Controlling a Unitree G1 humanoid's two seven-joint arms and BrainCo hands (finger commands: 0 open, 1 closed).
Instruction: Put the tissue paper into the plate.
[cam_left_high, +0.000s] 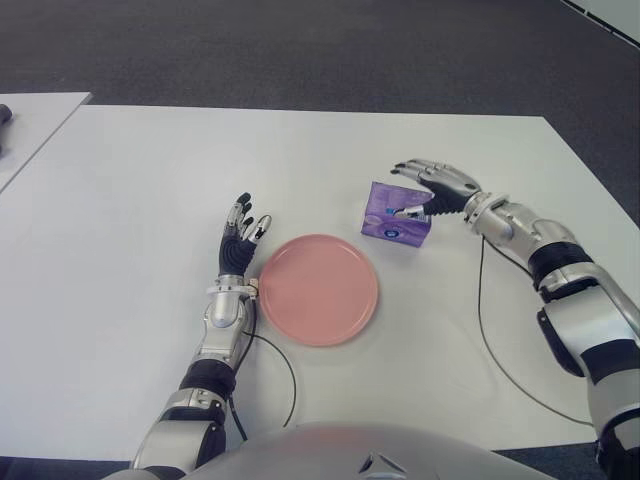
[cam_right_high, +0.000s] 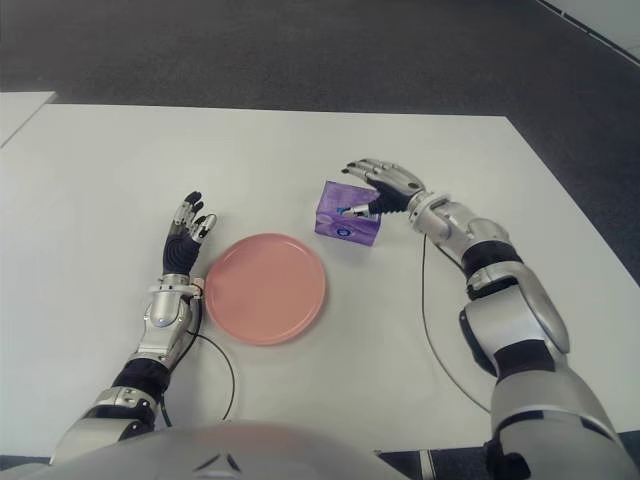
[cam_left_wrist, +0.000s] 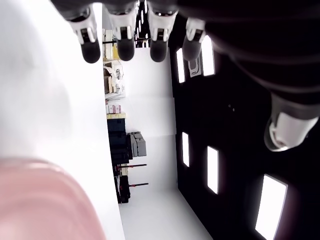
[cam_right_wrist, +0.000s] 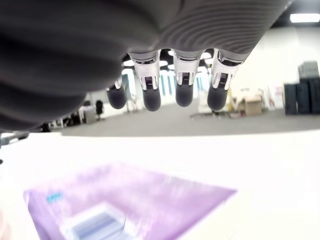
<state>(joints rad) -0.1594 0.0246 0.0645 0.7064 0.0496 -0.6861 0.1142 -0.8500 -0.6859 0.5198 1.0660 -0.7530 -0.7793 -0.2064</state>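
Note:
A purple tissue pack (cam_left_high: 395, 215) stands on the white table (cam_left_high: 130, 200), just right of and beyond a pink plate (cam_left_high: 318, 289). My right hand (cam_left_high: 420, 188) hovers over the pack's right side with its fingers stretched out above it and its thumb at the pack's face; it holds nothing. In the right wrist view the fingertips (cam_right_wrist: 182, 95) hang clear above the tissue pack (cam_right_wrist: 130, 200). My left hand (cam_left_high: 240, 235) shows open just left of the plate, fingers pointing away from me. The left wrist view has the plate's rim (cam_left_wrist: 45, 200) beside the straight fingers (cam_left_wrist: 125, 47).
A thin black cable (cam_left_high: 490, 340) trails over the table from my right forearm, and another (cam_left_high: 285, 375) loops near my left wrist. A second white table (cam_left_high: 30, 120) stands at the far left. Dark carpet lies beyond the far edge.

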